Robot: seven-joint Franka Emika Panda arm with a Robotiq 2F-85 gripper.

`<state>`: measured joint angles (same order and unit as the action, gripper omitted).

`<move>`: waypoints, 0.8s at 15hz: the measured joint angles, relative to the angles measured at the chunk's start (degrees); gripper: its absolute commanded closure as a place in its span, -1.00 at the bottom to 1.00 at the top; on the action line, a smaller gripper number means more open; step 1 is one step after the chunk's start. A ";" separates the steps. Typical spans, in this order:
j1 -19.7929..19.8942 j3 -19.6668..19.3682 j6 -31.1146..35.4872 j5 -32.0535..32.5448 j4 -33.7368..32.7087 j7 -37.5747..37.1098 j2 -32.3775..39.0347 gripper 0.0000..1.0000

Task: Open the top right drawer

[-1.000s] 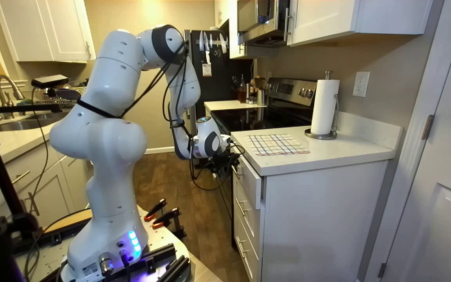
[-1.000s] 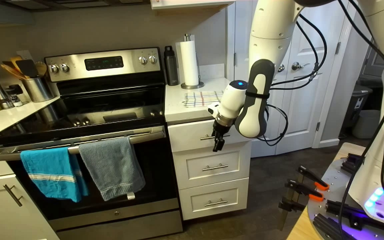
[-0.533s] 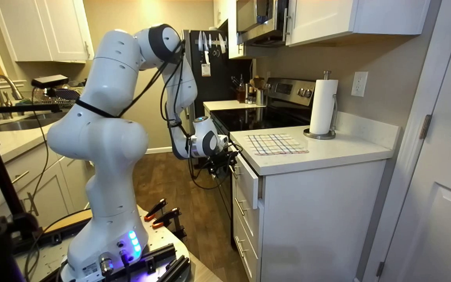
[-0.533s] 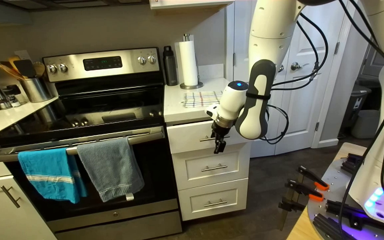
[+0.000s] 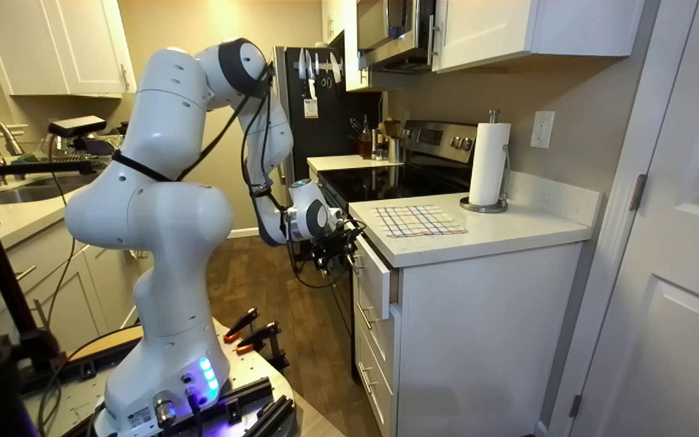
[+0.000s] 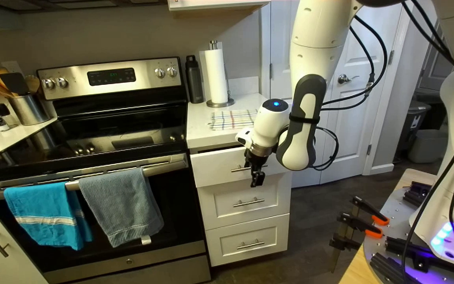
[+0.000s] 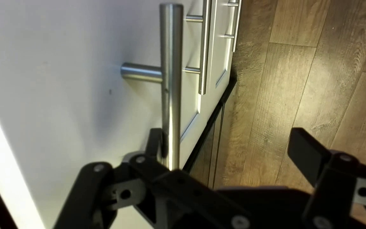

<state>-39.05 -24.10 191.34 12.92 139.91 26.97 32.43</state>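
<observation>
Two black jaws stand wide apart, one tucked behind the round brushed-steel bar handle (image 7: 172,86), likely slick but stiff and the best hold. The smooth, flat-fronted white top right drawer (image 6: 216,169) stands ajar above a framed white drawer front (image 6: 246,215) and should glide with modest weight.

Smooth drawer front (image 7: 65,92), metal handle (image 7: 172,76) (satiny)

white arm (image 5: 182,206) in a high arch, wrist (image 5: 308,212) low, claw (image 7: 229,146) downward (fingers (image 7: 308,154) well apart)
</observation>
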 measured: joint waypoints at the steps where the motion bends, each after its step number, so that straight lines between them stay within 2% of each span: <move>1: -1.13 -0.06 -0.64 0.01 0.06 0.00 -0.06 -1.00; 3: -3.74 0.83 -2.76 0.07 0.62 -0.15 -0.02 -1.00; 9: -14.28 -0.50 -4.53 -0.27 6.67 -10.52 -4.19 -1.00; 12: -17.13 -0.77 -5.76 -0.28 7.61 -13.99 -5.22 -1.00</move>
<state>-56.18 -24.86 185.58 12.64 147.52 12.98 27.20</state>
